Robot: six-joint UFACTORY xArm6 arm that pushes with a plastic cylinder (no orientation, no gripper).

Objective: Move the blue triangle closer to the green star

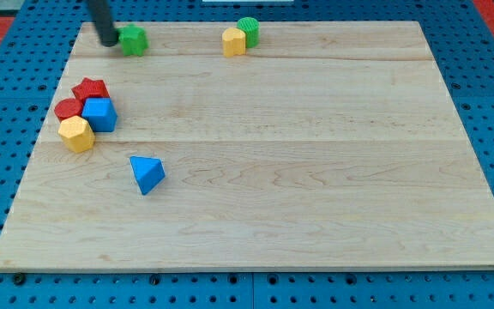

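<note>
**Desk:** Where's the rod sitting?

**Me:** My tip [110, 39] is at the view's top left, on the far edge of the wooden board [316, 172]. There's no pincer on this arm, just the straight dark rod, so nothing to call apart or together. The green star [133, 39] is just to the tip's right; touching or a hair apart, I can't tell from here.

**Desk:** And the blue triangle?

**Me:** Well apart from my tip, down toward the view's bottom and slightly right of it. The blue triangle [147, 174] lies alone on bare wood, touching nothing.

**Desk:** Anything between the two?

**Me:** A cluster, below my tip and a little to its left. The red star [92, 88] is nearest me, the red cylinder [68, 108] is just left of and below it, the blue cube [100, 114] is under the star, and the yellow hexagon [75, 134] is lowest, tucked against the cube's lower left. They look packed together (the exact contacts are hard to judge at this size). The triangle sits below and to the right of that group, clear of it.

**Desk:** Further out?

**Me:** Along the top edge, far to my tip's right, a yellow block [233, 42] has a green cylinder [249, 31] pressed behind its right side. The board rests on a blue pegboard table [7, 94].
</note>
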